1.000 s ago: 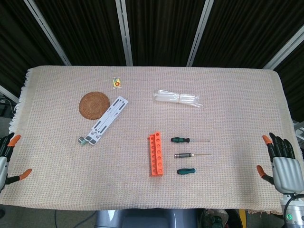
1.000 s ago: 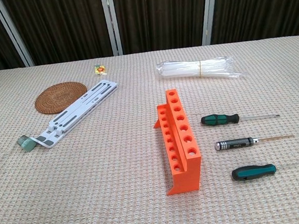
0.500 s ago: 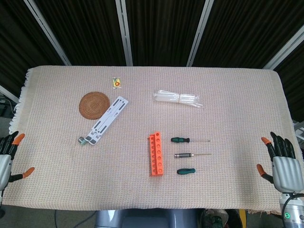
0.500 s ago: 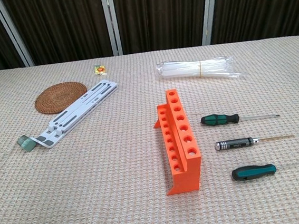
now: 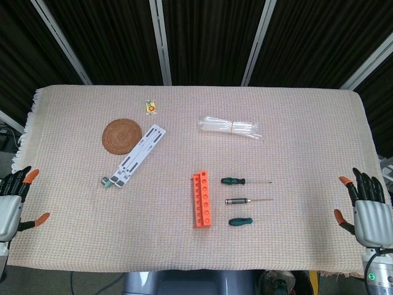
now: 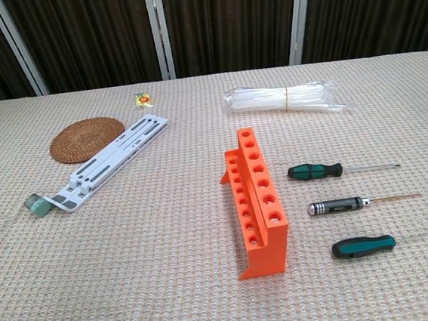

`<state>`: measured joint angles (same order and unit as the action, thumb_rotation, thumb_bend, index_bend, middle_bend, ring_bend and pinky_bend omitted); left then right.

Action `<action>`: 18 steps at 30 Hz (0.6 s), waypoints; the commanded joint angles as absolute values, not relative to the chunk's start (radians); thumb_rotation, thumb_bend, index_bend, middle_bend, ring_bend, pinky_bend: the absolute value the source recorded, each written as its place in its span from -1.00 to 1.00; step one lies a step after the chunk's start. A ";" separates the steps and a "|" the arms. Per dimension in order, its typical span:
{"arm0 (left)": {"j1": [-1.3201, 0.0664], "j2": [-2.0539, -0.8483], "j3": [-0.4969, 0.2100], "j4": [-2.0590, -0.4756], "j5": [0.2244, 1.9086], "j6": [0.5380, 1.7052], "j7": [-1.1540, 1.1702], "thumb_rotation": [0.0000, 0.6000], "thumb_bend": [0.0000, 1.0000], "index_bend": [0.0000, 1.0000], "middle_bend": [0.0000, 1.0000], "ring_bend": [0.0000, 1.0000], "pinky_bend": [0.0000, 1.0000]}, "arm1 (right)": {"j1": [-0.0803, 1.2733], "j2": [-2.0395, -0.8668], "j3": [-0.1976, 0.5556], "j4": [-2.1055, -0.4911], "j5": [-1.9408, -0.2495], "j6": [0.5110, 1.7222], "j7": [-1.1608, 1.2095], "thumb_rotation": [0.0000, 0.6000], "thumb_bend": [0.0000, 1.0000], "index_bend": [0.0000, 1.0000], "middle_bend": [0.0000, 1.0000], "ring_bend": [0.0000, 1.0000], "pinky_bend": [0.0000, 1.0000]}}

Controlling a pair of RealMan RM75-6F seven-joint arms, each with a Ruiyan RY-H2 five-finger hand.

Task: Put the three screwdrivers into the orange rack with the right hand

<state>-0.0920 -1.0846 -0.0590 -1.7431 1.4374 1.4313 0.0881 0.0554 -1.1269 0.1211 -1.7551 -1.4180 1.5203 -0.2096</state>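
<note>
1. The left hand (image 5: 11,201) is cut by the left edge of the head view; only part of the palm and some orange-tipped fingers show.
2. The right hand (image 5: 367,212) sits at the lower right of that view, its wrist running off the bottom edge.
3. Neither hand appears in the chest view.
4. The small packet (image 5: 150,107) near the top is too small to read.
5. The shaft of the lowest screwdriver (image 6: 362,246) is barely distinguishable against the cloth.
</note>
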 commanded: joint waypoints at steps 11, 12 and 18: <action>-0.123 -1.089 -0.067 -1.770 1.423 1.400 0.131 1.00 -0.70 -0.84 -1.00 -1.00 -1.00 | 0.103 -1.169 0.144 -1.750 -1.423 1.485 -0.204 1.00 -0.52 -0.52 -0.86 -1.00 -1.00; -0.124 -1.089 -0.066 -1.771 1.425 1.399 0.130 1.00 -0.70 -0.84 -1.00 -1.00 -1.00 | 0.110 -1.174 0.146 -1.756 -1.425 1.479 -0.201 1.00 -0.52 -0.51 -0.85 -1.00 -1.00; -0.131 -1.087 -0.064 -1.766 1.433 1.396 0.121 1.00 -0.70 -0.84 -1.00 -1.00 -1.00 | 0.183 -1.197 0.178 -1.810 -1.419 1.399 -0.163 1.00 -0.52 -0.48 -0.83 -1.00 -1.00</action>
<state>-0.1305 -1.0877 -0.0648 -1.7665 1.4320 1.3968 0.1216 0.1601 -1.1899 0.1653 -1.7929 -1.4228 1.4229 -0.1733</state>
